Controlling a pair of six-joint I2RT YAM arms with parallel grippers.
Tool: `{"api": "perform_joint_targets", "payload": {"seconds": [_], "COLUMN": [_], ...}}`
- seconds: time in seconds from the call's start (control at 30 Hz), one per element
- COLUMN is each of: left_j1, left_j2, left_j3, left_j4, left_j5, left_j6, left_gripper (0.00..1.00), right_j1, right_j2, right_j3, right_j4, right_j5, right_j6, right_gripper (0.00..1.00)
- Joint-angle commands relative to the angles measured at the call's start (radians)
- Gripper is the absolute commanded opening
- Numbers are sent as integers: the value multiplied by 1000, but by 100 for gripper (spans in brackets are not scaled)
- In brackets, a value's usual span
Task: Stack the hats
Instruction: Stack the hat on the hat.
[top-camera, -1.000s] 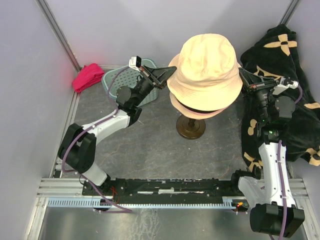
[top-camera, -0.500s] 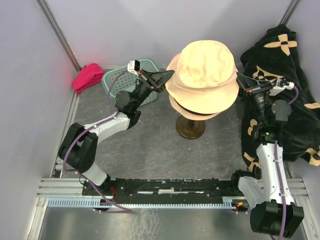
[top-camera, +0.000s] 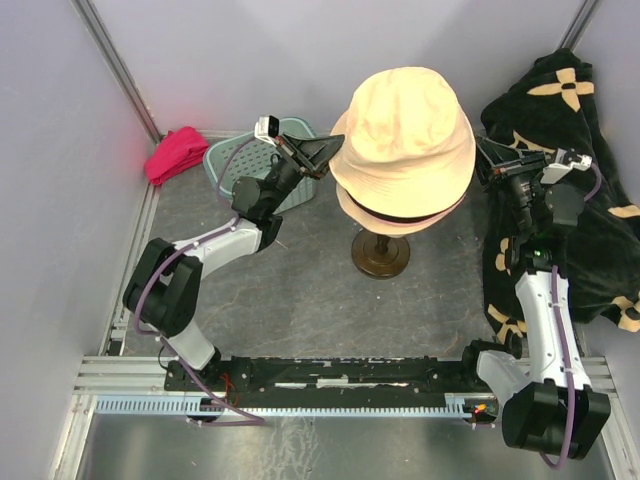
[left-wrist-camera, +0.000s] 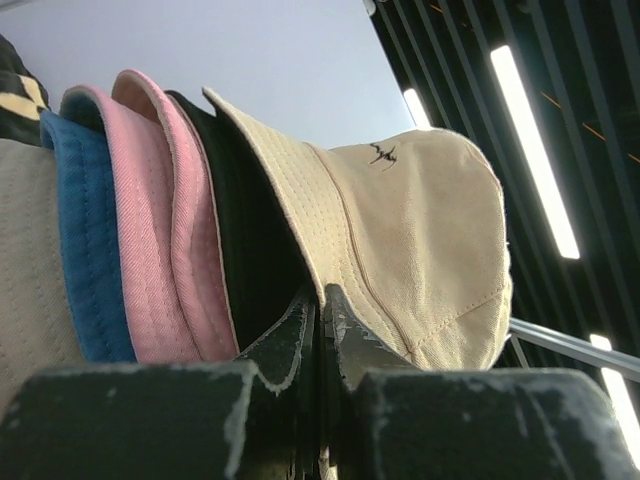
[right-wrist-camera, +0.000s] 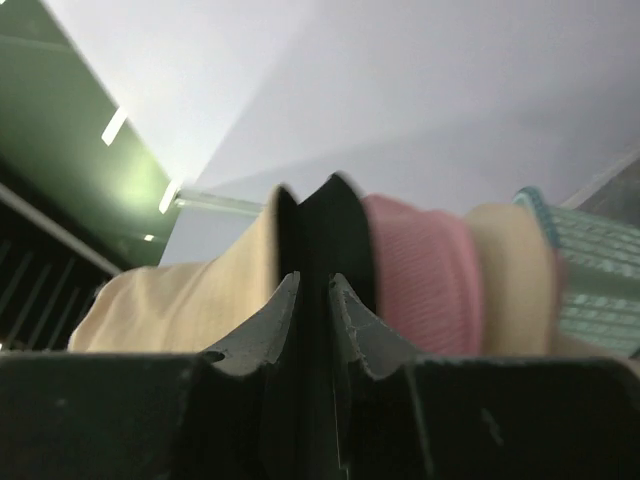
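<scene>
**Top external view.** The hats sit as one stack on a stand (top-camera: 381, 255) at mid-table. The cream hat (top-camera: 405, 130) is uppermost. A black hat (top-camera: 400, 216) and a pink hat (top-camera: 343, 124) show only as edges beneath its brim. The left gripper (top-camera: 328, 155) is at the cream hat's left brim and the right gripper (top-camera: 483, 160) is just beside its right brim. A teal basket (top-camera: 235, 165) stands behind the left arm, with a magenta cloth (top-camera: 175, 153) beyond it. A black flowered cloth (top-camera: 570, 110) lies on the right.

**Left wrist view.** The brims are nested in order: cream hat (left-wrist-camera: 420, 230), black hat (left-wrist-camera: 250, 240), pink hat (left-wrist-camera: 170, 230), blue hat (left-wrist-camera: 90, 240), tan hat (left-wrist-camera: 25, 280). The left gripper (left-wrist-camera: 320, 305) has its jaws pinched together on the edge of the cream brim.

**Right wrist view, blurred.** The right gripper (right-wrist-camera: 312, 290) has its jaws a narrow gap apart. The black hat (right-wrist-camera: 325, 225) lines up with that gap, and I cannot tell whether fabric lies inside it. The cream hat (right-wrist-camera: 180, 300) is to the left. To the right are the pink hat (right-wrist-camera: 420, 280), the tan hat (right-wrist-camera: 510, 270) and the basket (right-wrist-camera: 590, 270).
</scene>
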Motion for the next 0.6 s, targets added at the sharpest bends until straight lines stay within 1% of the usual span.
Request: {"api": "perform_joint_targets", "payload": {"seconds": [0.0,0.17,0.33,0.4,0.57], "left_j1": [40,28,19,17,17], "left_j2": [18,36,39,36,1], "left_j3": [9,45,61,56,19], "left_j4": [-12,-9,-2,3,11], "left_j5": [12,27,33,34,22], "left_j6": [-19,-23,-29,-30,-24], "left_gripper": [3,3,3,3,3], "right_j1": [-29,-29,-28,-29,-28], "right_j2": [31,21,-15,-36,-119], "right_j3": [26,37,41,58,118], "right_j4": [-113,-112,-130,-160,-309], "right_j5": [60,59,100,113,148], "right_j6": [-44,-34,-37,-53,-120], "right_gripper": [27,35,38,39,45]}}
